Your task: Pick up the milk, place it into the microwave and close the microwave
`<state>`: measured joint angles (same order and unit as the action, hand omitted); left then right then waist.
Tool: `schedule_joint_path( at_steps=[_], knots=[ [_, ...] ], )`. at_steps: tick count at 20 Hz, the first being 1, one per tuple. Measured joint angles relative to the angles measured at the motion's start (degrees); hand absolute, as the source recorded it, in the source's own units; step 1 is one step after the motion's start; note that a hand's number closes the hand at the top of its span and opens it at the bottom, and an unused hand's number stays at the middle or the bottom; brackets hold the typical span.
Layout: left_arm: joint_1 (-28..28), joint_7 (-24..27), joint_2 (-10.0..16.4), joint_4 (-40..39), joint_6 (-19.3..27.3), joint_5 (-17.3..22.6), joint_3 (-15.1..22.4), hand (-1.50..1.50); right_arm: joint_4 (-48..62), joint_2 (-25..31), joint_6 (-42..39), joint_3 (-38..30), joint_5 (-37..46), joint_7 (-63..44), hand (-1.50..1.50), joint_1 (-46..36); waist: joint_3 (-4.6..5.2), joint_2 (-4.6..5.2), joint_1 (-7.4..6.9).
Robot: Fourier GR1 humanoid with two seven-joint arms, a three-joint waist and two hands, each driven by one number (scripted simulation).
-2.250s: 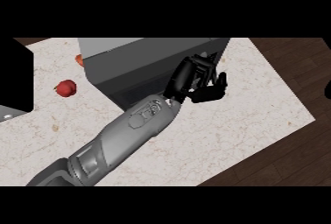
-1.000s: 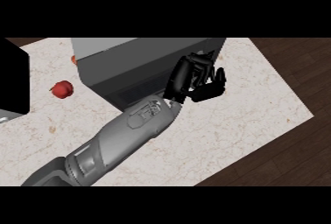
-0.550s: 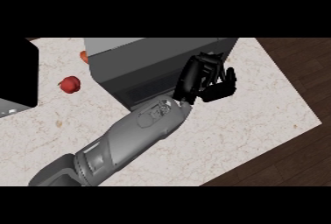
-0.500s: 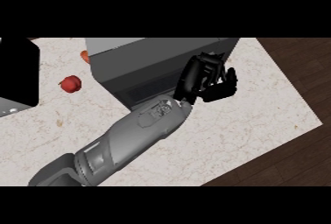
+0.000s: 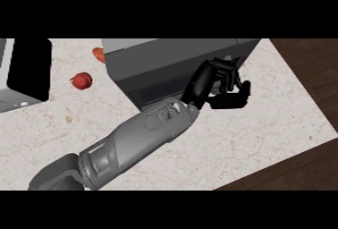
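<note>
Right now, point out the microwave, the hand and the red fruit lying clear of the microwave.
microwave (image 5: 173, 54), head view, on its grey top.
hand (image 5: 213, 82), head view, on the hand's middle.
red fruit (image 5: 81, 81), head view, on its centre.

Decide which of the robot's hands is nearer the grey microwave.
Left. The left hand is at the right end of the microwave's dark front; the right hand is not in view.

1 head view looks steeply down onto counter (image 5: 264, 134).

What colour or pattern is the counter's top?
The counter is pale beige with marbled veins; head view.
</note>
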<state>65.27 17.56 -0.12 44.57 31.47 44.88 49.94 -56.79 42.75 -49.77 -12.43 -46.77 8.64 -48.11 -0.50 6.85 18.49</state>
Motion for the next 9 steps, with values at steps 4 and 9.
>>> schedule_joint_path(
  at_steps=[4,9],
  knots=[
    [0.1,0.8,0.0,0.1,-1.4,1.3,1.1,-1.5,0.0,1.3,-0.2,-0.9,-0.7,-0.3,-1.5,0.8,0.09,-0.12,-1.26],
    [-0.1,1.8,0.0,0.7,-3.1,3.6,1.8,-1.5,-0.1,2.5,-0.5,-1.9,-1.4,-0.6,-1.5,1.7,0.13,-0.26,-2.93]
  ],
)
